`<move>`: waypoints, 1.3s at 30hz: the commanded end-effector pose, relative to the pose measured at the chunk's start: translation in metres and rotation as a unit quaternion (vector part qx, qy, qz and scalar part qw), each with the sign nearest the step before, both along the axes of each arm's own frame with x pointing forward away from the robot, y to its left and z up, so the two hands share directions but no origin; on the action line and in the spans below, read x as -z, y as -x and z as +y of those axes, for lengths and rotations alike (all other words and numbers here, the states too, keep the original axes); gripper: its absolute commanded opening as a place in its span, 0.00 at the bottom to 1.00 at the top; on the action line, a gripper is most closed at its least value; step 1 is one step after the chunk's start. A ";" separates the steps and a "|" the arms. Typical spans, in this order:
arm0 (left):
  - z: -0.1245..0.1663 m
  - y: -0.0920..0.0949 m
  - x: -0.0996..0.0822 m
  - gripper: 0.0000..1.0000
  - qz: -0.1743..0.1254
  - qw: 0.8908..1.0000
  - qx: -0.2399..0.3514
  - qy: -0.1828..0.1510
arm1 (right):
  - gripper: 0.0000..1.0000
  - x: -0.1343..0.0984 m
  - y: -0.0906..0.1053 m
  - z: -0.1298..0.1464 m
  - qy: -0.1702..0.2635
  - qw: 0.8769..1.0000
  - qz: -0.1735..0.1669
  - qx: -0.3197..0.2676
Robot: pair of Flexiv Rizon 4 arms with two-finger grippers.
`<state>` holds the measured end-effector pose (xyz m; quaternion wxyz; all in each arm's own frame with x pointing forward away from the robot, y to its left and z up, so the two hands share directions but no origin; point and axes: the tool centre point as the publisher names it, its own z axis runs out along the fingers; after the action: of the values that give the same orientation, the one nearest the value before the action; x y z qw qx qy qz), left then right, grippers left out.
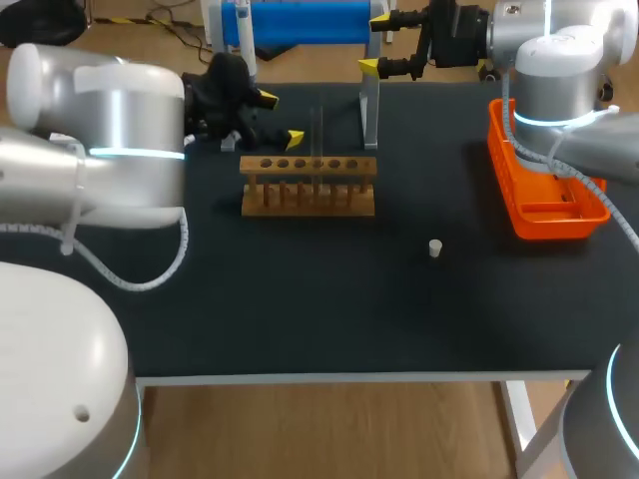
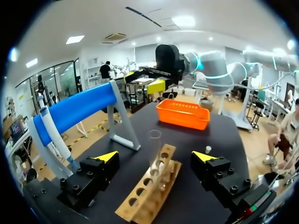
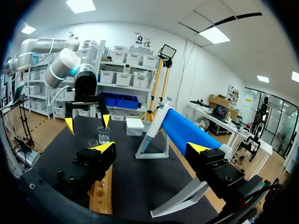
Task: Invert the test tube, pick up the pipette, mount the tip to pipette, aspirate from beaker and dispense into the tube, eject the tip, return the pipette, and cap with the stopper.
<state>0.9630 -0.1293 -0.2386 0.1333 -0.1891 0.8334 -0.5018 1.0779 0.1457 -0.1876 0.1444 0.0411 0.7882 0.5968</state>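
The left gripper (image 2: 155, 157) is spread wide and holds nothing. Just ahead of it, in line with the gap between its fingers but touching neither, one test tube (image 2: 154, 148) stands upright in one wooden rack (image 2: 148, 193). The rack has a single row of six holes.

The right gripper (image 3: 151, 148) is also spread and empty. It sits at the far side of the surface (image 1: 300, 299), close to the blue stand (image 1: 300, 22). One pipette (image 3: 155, 122), white with a blue top, hangs at the end of that stand.

Further out, one small white stopper (image 1: 435, 247) stands alone on the dark surface, between the rack and one orange basket (image 1: 549, 225) at the right edge. It is well apart from both grippers.

Only the right wrist view shows the one glass beaker (image 3: 103, 135), on the surface just beside the left gripper's yellow tips, and one white box (image 3: 134, 126) near the foot of the stand. In the head view the left arm (image 1: 100, 150) covers that corner.

The head view and the left wrist view both show the stopper and the basket, which the right wrist view does not take in. The left wrist view gives the clearest look at the tube seated in the rack.
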 end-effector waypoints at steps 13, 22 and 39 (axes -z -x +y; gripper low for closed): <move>-0.009 -0.044 0.014 1.00 0.011 0.995 0.096 0.005 | 1.00 0.000 -0.002 -0.001 0.001 1.000 0.001 -0.002; -0.026 -0.051 0.019 1.00 0.035 0.989 0.144 -0.016 | 1.00 0.000 -0.002 -0.001 0.001 1.000 0.001 -0.002; -0.054 -0.037 0.036 1.00 0.041 0.989 0.138 -0.020 | 1.00 0.000 -0.002 -0.001 0.001 1.000 0.001 -0.002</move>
<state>1.0061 -0.1810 -0.2715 0.0226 -0.0839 0.8677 -0.4895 1.0779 0.1457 -0.1876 0.1444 0.0411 0.7882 0.5968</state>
